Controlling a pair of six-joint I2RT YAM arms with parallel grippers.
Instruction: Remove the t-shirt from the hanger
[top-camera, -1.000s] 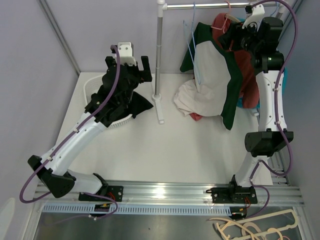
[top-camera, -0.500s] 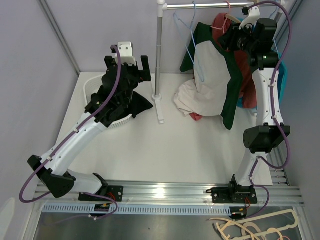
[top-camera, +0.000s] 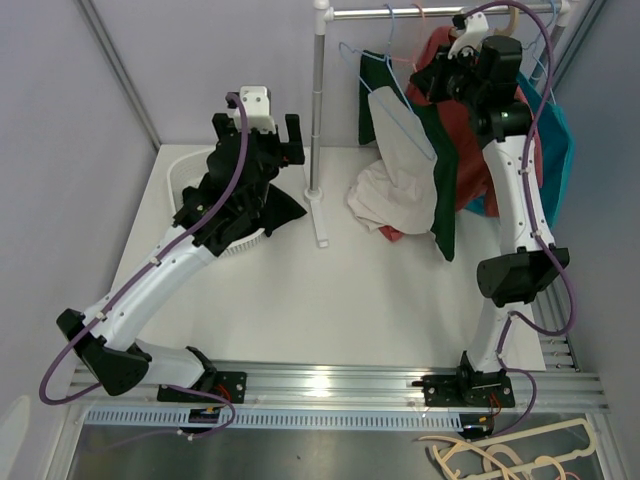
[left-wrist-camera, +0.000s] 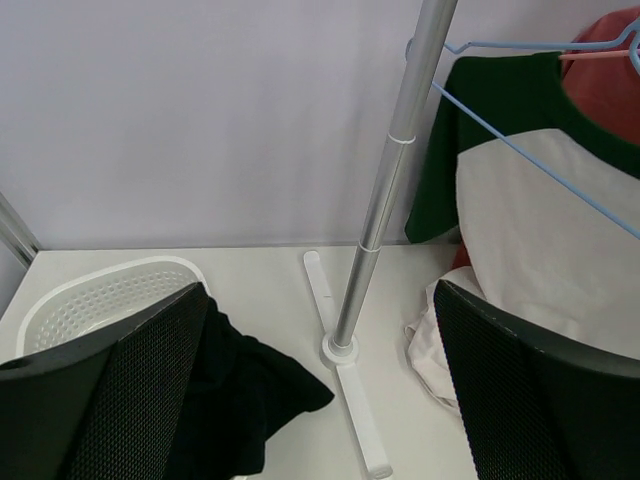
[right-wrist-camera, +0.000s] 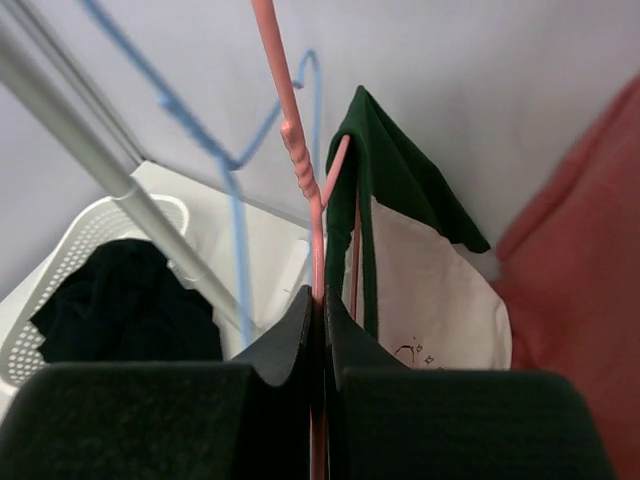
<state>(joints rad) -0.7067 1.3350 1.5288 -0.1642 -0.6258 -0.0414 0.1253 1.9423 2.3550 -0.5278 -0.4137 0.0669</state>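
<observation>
Hanging from the horizontal metal rail (top-camera: 430, 10) at the far right of the table (top-camera: 330, 300), the green-and-cream raglan t-shirt (top-camera: 400, 125) droops just left of and below the right gripper (top-camera: 432, 78). Its green edge reaches down to the crumpled pale cloth (top-camera: 385, 195) on the tabletop. The right gripper's jaws are pinched fully together on the thin pink plastic hanger (right-wrist-camera: 290, 150). One arm of this hanger slips under the shirt's green shoulder, so the garment is still on it. A light-blue wire hanger (right-wrist-camera: 234, 215) hangs just beside the pink one.

The right arm stretches nearly straight up from its base, its wrist bent towards the rail, with a red garment (top-camera: 470, 150) and a teal one (top-camera: 555, 130) behind it. The left arm leans forward and to the right. The left gripper (top-camera: 257, 140) hovers with its jaws spread as wide as they go, holding nothing, above the white perforated plastic basket (top-camera: 185, 170). A black garment (top-camera: 285, 210) spills over the basket's rim.

Only the right wrist view shows the grip on the hanger; from above the fingers merge with the clothes. The left wrist view shows the upright silver pole (left-wrist-camera: 385, 190) and its white foot, and the blue wire crossing the shirt's cream front.
</observation>
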